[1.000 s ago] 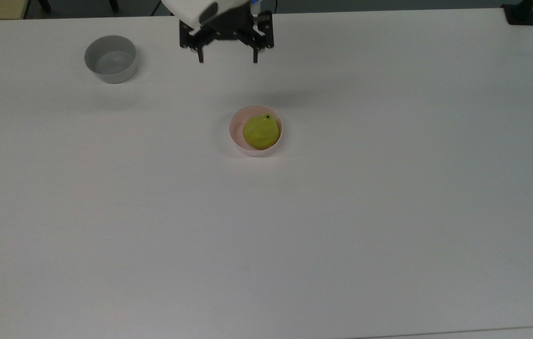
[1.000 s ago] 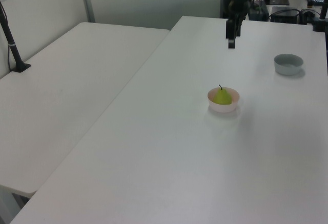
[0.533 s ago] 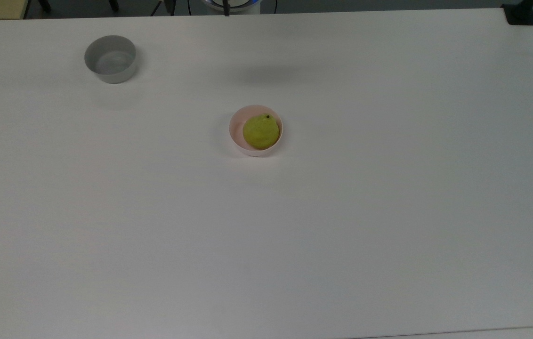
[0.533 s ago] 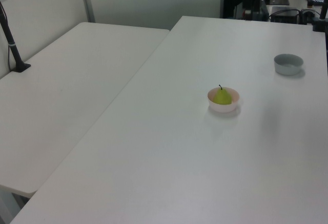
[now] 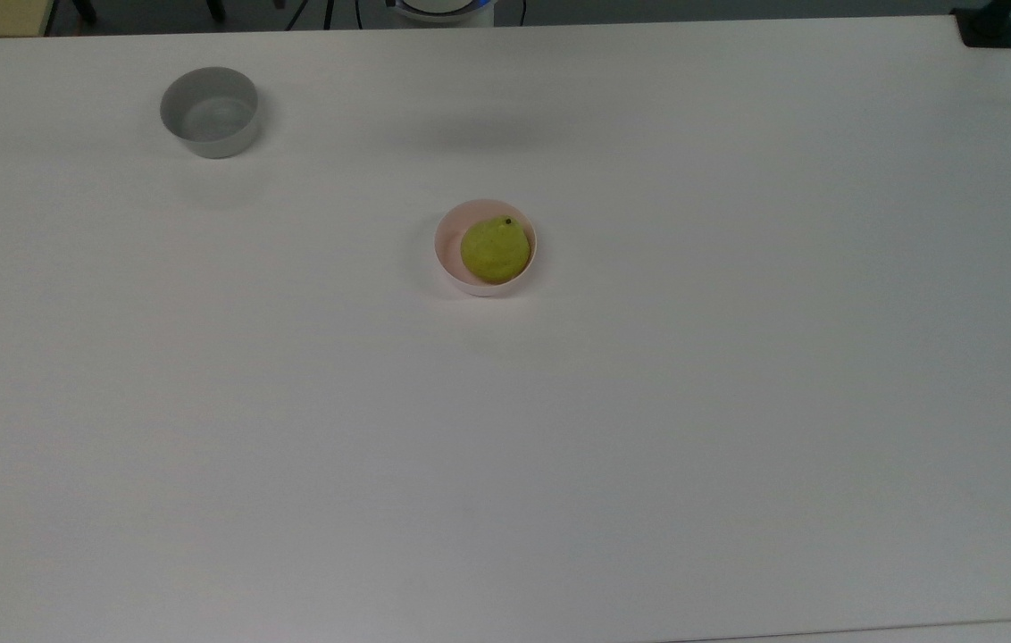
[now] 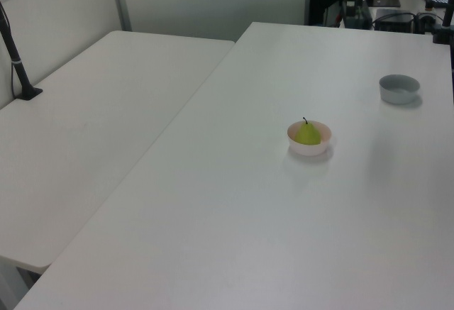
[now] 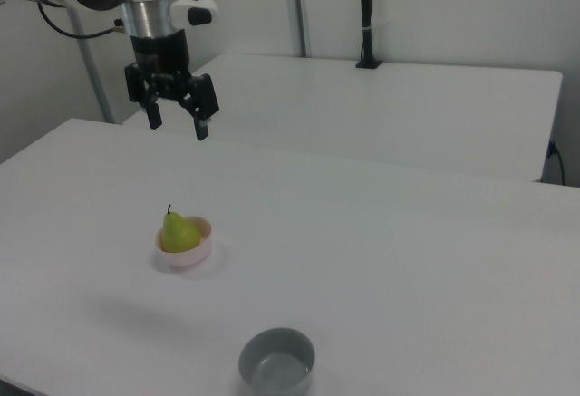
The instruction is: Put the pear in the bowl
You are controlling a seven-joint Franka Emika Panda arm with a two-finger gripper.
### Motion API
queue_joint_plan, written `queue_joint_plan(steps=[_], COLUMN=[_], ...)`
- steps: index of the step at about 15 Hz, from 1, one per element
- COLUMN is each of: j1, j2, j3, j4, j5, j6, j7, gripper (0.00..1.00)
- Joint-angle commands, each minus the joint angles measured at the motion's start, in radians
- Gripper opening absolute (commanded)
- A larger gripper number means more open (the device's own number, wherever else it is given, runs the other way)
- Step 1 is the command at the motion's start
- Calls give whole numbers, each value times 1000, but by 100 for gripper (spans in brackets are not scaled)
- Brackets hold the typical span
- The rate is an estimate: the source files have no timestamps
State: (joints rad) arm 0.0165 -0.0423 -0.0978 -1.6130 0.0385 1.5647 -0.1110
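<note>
We see a small yellow-green pear point(image 5: 495, 250) with a bumpy-looking skin, a round fat bottom and a narrow top with a dark stem. It sits inside the bowl point(image 5: 449, 259), which is small, round, pale pink and smooth. In the right view the pear point(image 7: 179, 232) stands upright in the bowl point(image 7: 193, 255), with its stem pointing up, and it sticks out above the rim. In the left view the pear point(image 6: 307, 133) fills most of the bowl point(image 6: 312, 148).

A second bowl, the grey bowl point(image 5: 209, 112), is round with straight smooth sides. We see nothing inside it. It stands well apart from the pink one, toward the top view's upper left.

Both bowls rest on a wide, flat, white surface point(image 5: 648, 402).

In the right view the claw point(image 7: 175, 121) hangs in the air, high above the surface and well apart from the pear, up and a bit toward the right view's left of it. Its two black fingers point(image 7: 201, 127) are spread apart and hold nothing.
</note>
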Motion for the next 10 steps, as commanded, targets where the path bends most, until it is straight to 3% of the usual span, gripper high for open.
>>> queue_joint_plan(steps=[1,10], j1=[-1,11], j2=[10,24], j3=[-8,0], j4=[-13,-15], j5=[12,11], j6=[92,101], j7=[-64,-67], gripper=[100,100])
